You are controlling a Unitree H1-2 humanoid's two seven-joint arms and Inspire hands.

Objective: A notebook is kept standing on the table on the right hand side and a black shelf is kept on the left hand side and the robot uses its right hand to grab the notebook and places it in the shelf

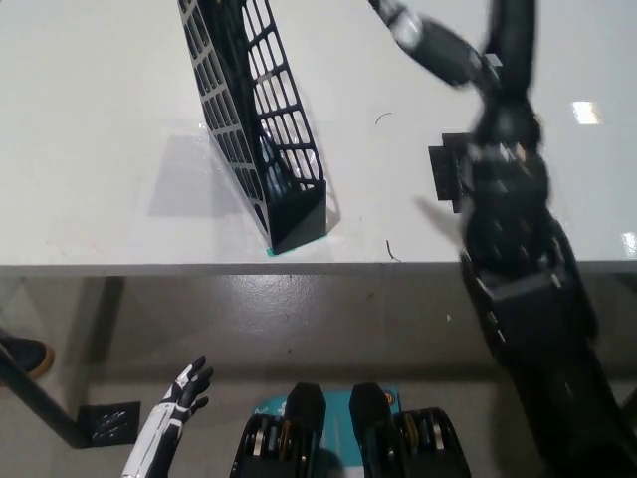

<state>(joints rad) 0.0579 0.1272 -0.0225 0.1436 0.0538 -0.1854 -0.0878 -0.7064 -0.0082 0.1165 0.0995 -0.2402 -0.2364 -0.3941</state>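
The black mesh shelf [261,129] stands on the white table [100,119], left of centre, with its near corner close to the front edge. Its inside is dark, and I cannot make out the notebook as a separate thing. My black right arm [508,209] rises from the bottom right over the table's right side. Its hand [430,42] is a motion-blurred shape near the top, well right of the shelf and away from it. Nothing is visibly held in it. My white left hand [185,388] rests below the table edge at the lower left, fingers apart.
A black tape patch [445,171] on the table's right side is partly hidden by my right arm. A small dark scrap [392,251] lies near the front edge. On the floor at left are a shoe [22,354] and a black plate [106,422].
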